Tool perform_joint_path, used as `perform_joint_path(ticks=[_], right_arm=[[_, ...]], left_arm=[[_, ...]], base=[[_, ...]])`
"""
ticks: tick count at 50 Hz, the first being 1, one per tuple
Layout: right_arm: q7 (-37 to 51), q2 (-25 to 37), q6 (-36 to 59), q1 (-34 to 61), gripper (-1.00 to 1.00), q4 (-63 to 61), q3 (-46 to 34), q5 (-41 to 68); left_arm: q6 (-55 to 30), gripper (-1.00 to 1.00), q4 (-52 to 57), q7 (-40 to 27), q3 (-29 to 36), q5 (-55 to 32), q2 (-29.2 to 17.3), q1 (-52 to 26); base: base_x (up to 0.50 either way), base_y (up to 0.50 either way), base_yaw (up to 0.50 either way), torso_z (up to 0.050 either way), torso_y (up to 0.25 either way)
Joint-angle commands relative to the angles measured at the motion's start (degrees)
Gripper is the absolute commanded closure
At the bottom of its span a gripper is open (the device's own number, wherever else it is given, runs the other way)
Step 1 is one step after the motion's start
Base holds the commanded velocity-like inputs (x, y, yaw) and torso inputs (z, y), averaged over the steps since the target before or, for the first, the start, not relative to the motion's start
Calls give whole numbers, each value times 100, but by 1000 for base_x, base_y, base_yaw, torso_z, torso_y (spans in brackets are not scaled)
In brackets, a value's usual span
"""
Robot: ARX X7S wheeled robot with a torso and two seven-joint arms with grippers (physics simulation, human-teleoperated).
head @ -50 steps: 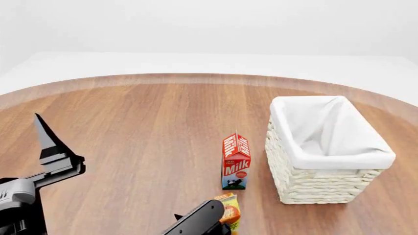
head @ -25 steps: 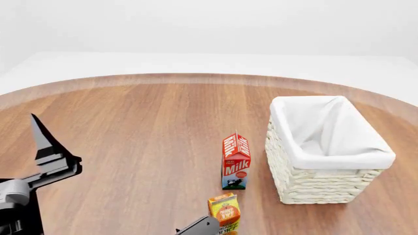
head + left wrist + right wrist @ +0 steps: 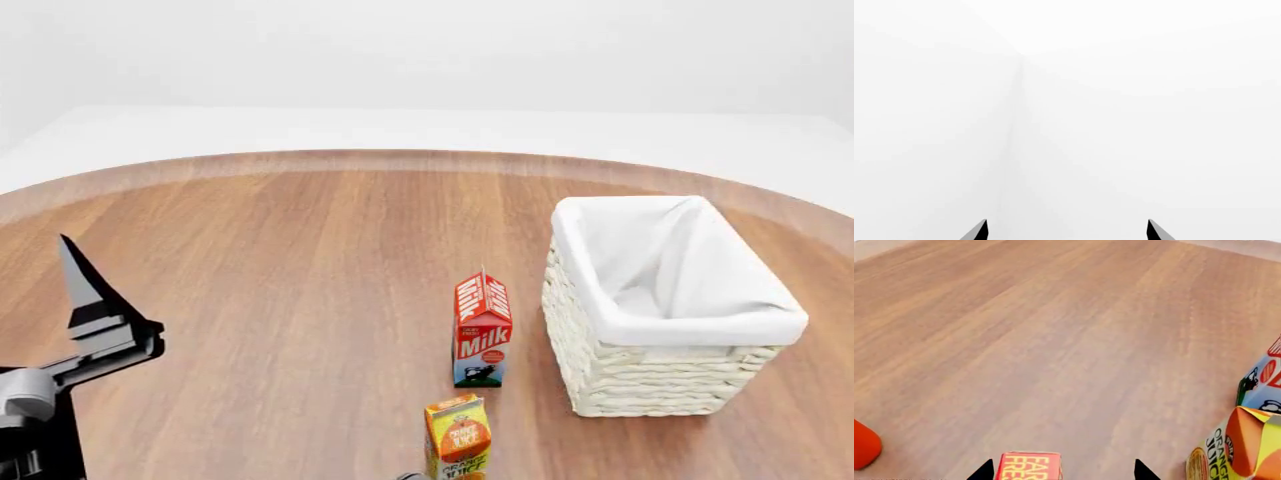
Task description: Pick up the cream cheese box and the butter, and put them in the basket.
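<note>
The butter, a red box with yellow lettering, lies on the wood table; only its near end shows in the right wrist view. It sits between the tips of my right gripper, nearer one finger, and the jaws stand wide apart around it. The right gripper is out of the head view. The cream-white woven basket with white lining stands at the right and looks empty. My left gripper is raised at the left, open and empty; in its wrist view it faces only white wall. The cream cheese box is out of view.
A red milk carton stands just left of the basket, with an orange juice carton in front of it. Both also show in the right wrist view, milk and juice. A rounded orange object sits at that view's edge.
My right arm has dropped out of the head view's lower edge, uncovering the orange juice carton. My left gripper has drifted slightly to the left.
</note>
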Motion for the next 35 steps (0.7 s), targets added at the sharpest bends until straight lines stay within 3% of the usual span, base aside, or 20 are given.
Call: perform_joint_path(ticks=[1, 19, 35], right_arm=[[-121, -153, -24, 22, -100, 9, 54, -75], [38, -356, 111, 105, -100, -9, -5, 148], [-290, -352, -280, -376, -100, 725, 143, 460]], left_arm=[[62, -100, -32, 127, -92, 134, 84, 16], [106, -100, -76, 113, -164, 60, 57, 45], [151, -100, -137, 122, -180, 13, 42, 38]], base=[[0, 0, 0, 0, 0], [0, 0, 0, 0, 0], [0, 0, 0, 0, 0]])
